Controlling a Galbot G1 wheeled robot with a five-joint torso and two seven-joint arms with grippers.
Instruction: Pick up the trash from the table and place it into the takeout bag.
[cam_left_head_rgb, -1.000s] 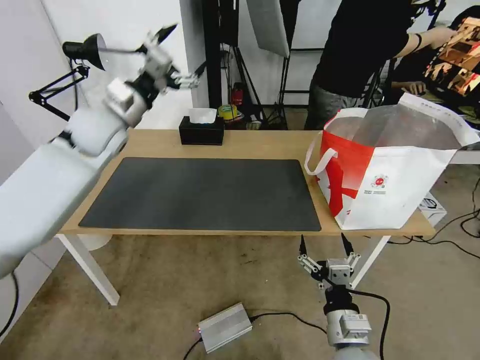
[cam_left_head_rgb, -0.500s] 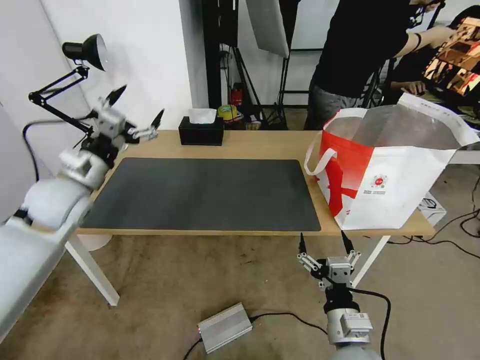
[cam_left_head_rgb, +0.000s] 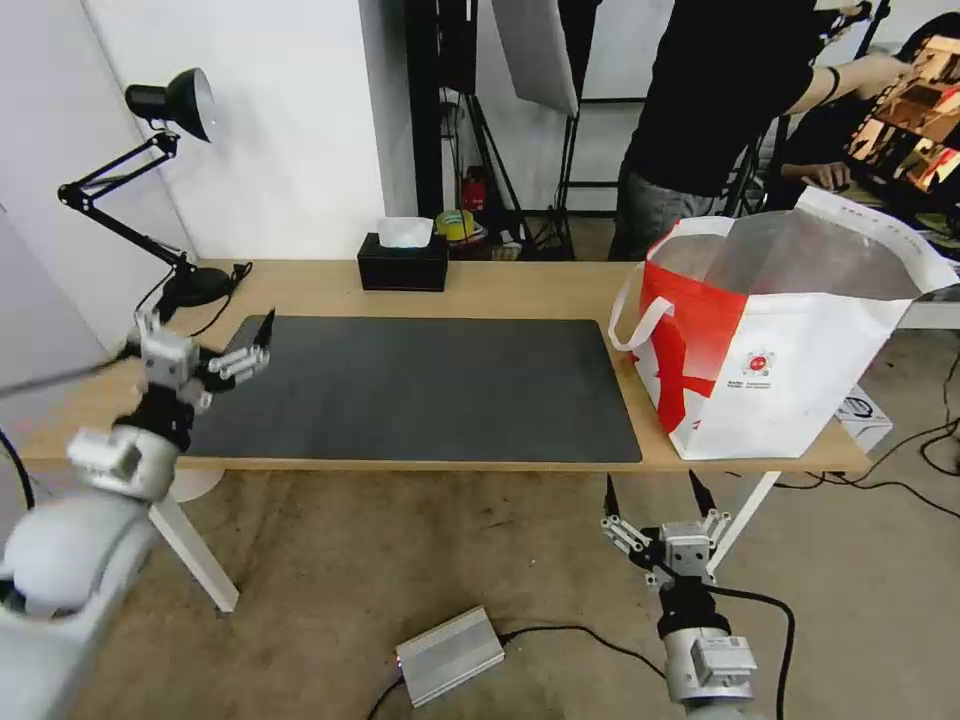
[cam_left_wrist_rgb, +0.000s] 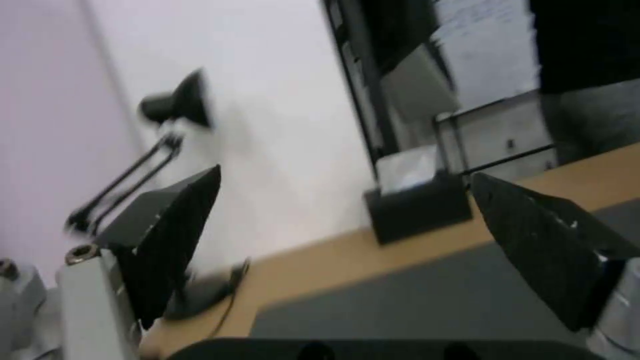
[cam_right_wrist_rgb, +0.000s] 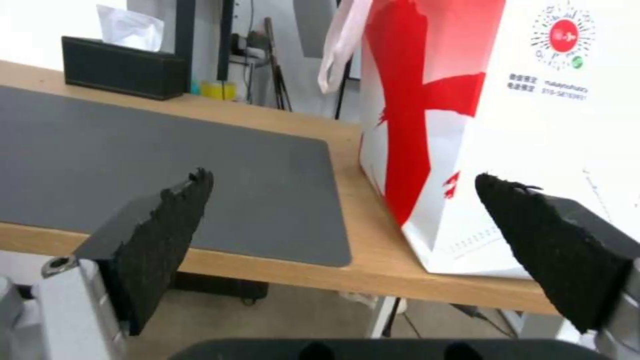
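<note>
1. Stands upright on the far right end of the table (cam_left_head_rgb: 500, 290): a large boxy takeout bag (cam_left_head_rgb: 790, 370), white with a red panel, silver lining, a white strap handle and a small round red logo; mouth wide open.
2. Lies along the middle of the light-wood top: a dark grey mat (cam_left_head_rgb: 410, 385), bare, just left of the bag.
3. Hovers just off the near table edge, a little above the top's height, just in front of the bag's near left corner: right claw (cam_left_head_rgb: 655, 492), fingers spread wide, empty.
4. Hovers over the mat's left end, well apart from the bag: left claw (cam_left_head_rgb: 205, 335), fingers spread wide, empty.
5. Sit at the far edge: black tissue box (cam_left_head_rgb: 403, 262); at the far left, black desk lamp (cam_left_head_rgb: 150, 180).
</note>
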